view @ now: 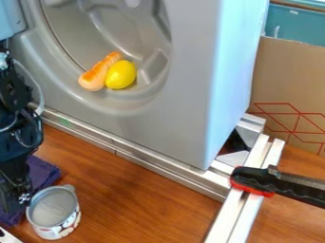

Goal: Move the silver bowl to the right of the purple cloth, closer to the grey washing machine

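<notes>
The black arm (19, 123) hangs down along the left edge of the camera view, and its claw (24, 198) is low at the left, by the rim of a small can (54, 213). Whether the claw is open or closed cannot be told from this angle, nor whether it touches the rim. The can stands upright on the wood-grained worktop (133, 199), its round grey top facing up, with a small tab at the far side of the rim and a white, patterned side marked with red and dark shapes. A purple cloth (43, 174) lies crumpled behind the can and partly behind the claw, and a white piece (7, 237) with dark marks pokes into the bottom left corner. Above these stands a large grey housing (184, 104) with a round, hollow recess (70, 40) in its front. On the lower part of the recess rest a yellow lemon (120, 74) and, side by side with it on the left, a long orange item (98, 73) with a paler, rounded lower end, lying at a slant. A metal rail (124, 147) runs diagonally along the foot of the housing and meets pale metal bars (244, 199) at the right. A black clamp (254, 179) with red edging lies across these bars. Behind, at the right, stands brown cardboard (279, 76) printed with red lines, with a teal surface (295, 26) beyond it.
</notes>
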Robot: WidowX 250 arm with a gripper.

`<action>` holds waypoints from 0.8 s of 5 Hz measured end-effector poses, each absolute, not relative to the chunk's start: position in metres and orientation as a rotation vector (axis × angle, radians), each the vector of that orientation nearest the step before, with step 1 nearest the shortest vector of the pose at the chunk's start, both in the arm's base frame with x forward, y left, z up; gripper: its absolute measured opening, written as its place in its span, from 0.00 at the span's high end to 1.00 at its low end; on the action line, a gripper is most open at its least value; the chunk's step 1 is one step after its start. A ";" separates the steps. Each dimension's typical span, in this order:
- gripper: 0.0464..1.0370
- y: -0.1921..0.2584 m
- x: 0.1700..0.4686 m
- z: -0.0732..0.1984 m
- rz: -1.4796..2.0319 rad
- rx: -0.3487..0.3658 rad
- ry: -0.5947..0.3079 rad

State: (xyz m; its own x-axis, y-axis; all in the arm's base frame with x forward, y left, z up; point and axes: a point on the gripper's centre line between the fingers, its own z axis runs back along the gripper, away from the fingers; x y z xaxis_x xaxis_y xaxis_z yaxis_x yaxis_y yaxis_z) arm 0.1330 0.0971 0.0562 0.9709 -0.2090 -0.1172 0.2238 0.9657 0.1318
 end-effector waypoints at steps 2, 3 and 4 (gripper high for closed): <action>0.04 0.095 0.137 0.043 -0.185 0.117 0.110; 0.04 0.089 0.135 0.025 -0.219 0.045 0.166; 0.04 0.087 0.133 0.010 -0.223 0.016 0.204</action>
